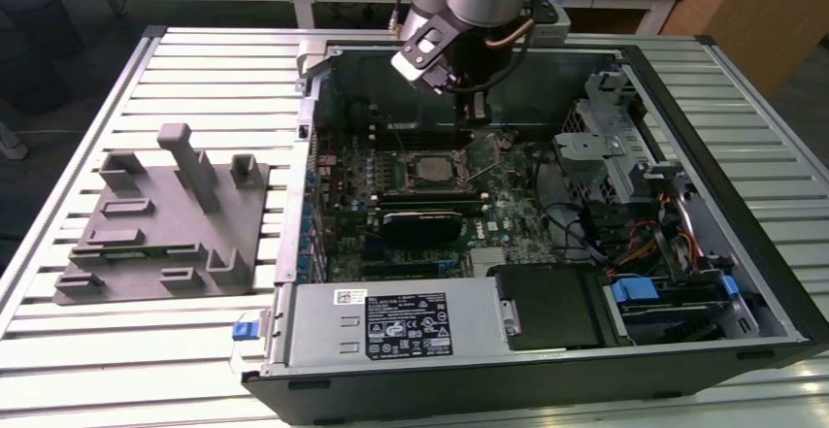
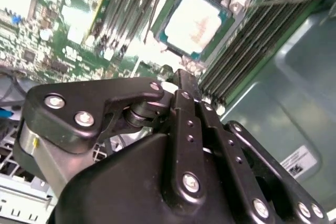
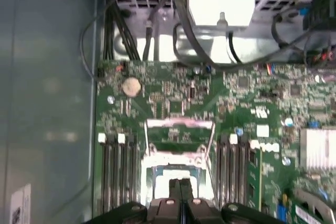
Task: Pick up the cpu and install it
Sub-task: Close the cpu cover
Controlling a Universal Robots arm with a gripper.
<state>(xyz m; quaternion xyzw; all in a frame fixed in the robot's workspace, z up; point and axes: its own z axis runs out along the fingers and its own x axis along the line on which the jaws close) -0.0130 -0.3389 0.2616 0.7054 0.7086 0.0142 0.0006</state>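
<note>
The cpu point(image 2: 197, 20), a small silvery-white square, lies flat in the motherboard socket point(image 1: 434, 168) inside the open computer case. The socket's metal frame point(image 3: 179, 129) stands raised and its thin lever point(image 2: 283, 1) sticks out to the side. My gripper point(image 1: 477, 110) hangs a little above the socket's far edge, fingers shut together with nothing between them. In both wrist views the black fingertips point(image 2: 182, 80) point down at the board, and the pale cpu point(image 3: 160, 179) shows just beyond them point(image 3: 181, 184).
The grey fixture point(image 1: 162, 229) sits on the slatted table at the exterior view's left. Inside the case are memory slots point(image 3: 118, 171) beside the socket, a black block point(image 1: 421, 224), the power supply point(image 1: 388, 326), a drive cage point(image 1: 609, 151) and cables point(image 1: 647, 244).
</note>
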